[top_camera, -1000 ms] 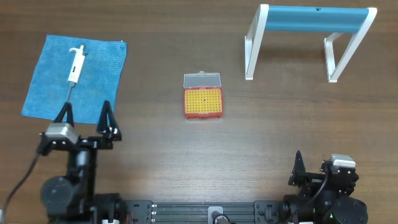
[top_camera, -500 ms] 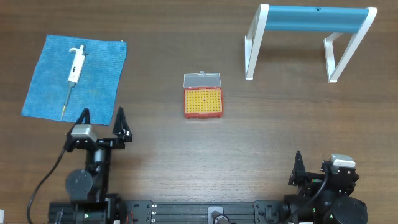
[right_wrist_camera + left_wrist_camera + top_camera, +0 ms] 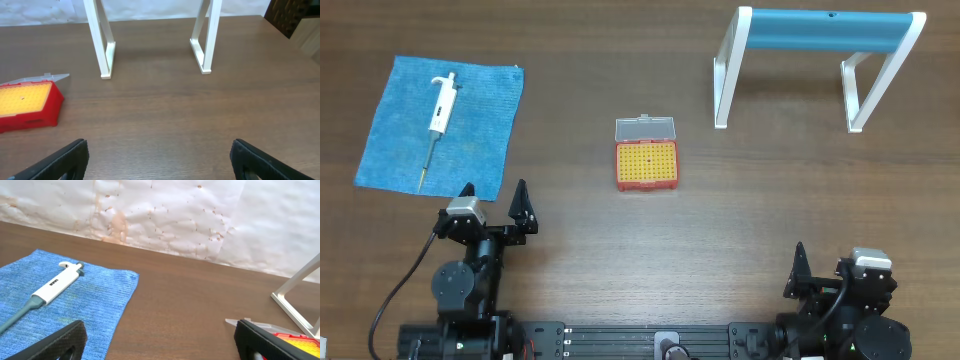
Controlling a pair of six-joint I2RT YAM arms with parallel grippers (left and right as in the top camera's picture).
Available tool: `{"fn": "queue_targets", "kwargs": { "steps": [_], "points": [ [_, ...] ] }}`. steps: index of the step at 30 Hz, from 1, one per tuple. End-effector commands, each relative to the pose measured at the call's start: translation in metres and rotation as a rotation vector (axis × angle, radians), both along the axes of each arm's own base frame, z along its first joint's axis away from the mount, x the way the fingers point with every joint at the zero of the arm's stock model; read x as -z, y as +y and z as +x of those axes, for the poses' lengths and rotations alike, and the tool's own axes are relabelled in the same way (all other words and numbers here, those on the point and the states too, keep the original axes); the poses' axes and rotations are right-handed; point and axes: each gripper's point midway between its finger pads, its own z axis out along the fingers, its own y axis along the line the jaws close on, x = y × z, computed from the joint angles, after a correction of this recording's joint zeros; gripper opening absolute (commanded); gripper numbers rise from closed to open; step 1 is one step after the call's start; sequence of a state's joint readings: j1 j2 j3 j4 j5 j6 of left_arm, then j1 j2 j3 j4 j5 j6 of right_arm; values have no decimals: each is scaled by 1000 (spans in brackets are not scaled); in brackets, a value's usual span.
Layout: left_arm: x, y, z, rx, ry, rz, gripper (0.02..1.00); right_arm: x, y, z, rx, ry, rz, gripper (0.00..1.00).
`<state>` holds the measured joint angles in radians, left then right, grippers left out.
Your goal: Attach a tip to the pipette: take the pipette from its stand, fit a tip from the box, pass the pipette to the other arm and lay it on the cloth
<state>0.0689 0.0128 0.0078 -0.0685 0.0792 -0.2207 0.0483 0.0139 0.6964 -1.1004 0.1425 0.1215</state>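
The left end effector (image 3: 495, 188) has drawn back from the near edge of the cloth (image 3: 475, 130) towards its own base and now sits clear of the fabric, fingers spread wide and holding nothing. The right end effector (image 3: 159, 150) has not moved and is parked by its base, also wide and empty. The pipette (image 3: 440, 104) lies where it lay, flat on the cloth ahead of the left end effector and off to its left. It has a white moulded body narrowing to a slim grey shaft, with a thin yellow tip (image 3: 423, 178) on the end. The cloth is a blue ribbed square on the dark wood-grain desk (image 3: 720, 230). Ahead of the left end effector, to its right, stands the tip box (image 3: 646, 165), a red rectangular tray packed with a grid of yellow tips, its clear lid (image 3: 645, 128) hinged open behind. The stand (image 3: 825, 30), white flat legs under a blue bar, is straight ahead of the right end effector
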Motion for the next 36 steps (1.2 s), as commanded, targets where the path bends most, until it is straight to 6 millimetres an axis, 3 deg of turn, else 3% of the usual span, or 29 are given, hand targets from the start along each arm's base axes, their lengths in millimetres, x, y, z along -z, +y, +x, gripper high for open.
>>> {"fn": "queue_targets", "kwargs": {
  "steps": [1,11,12,15,17,21,25,26,30,36],
  "points": [
    [1,-2,0,9,-1,17,954,0,2,1,-14,2,-1,919],
    [1,-2,0,9,-1,16,956,0,2,1,-14,2,-1,919],
    [1,-2,0,9,-1,16,954,0,2,1,-14,2,-1,976],
    [1,-2,0,9,-1,16,954,0,1,1,-10,2,-3,976],
    [1,-2,0,9,-1,16,954,-9,10,9,-57,-49,20,976],
    [1,-2,0,9,-1,17,954,-33,19,53,-91,-270,34,976],
    [1,-2,0,9,-1,16,954,-15,25,97,-118,-451,42,976],
    [1,-2,0,9,-1,16,956,1,37,107,-180,-501,51,976],
    [1,-2,0,9,-1,16,954,33,46,113,-231,-453,62,976],
    [1,-2,0,9,-1,16,954,66,30,114,-144,-327,14,976]
  ]
}}
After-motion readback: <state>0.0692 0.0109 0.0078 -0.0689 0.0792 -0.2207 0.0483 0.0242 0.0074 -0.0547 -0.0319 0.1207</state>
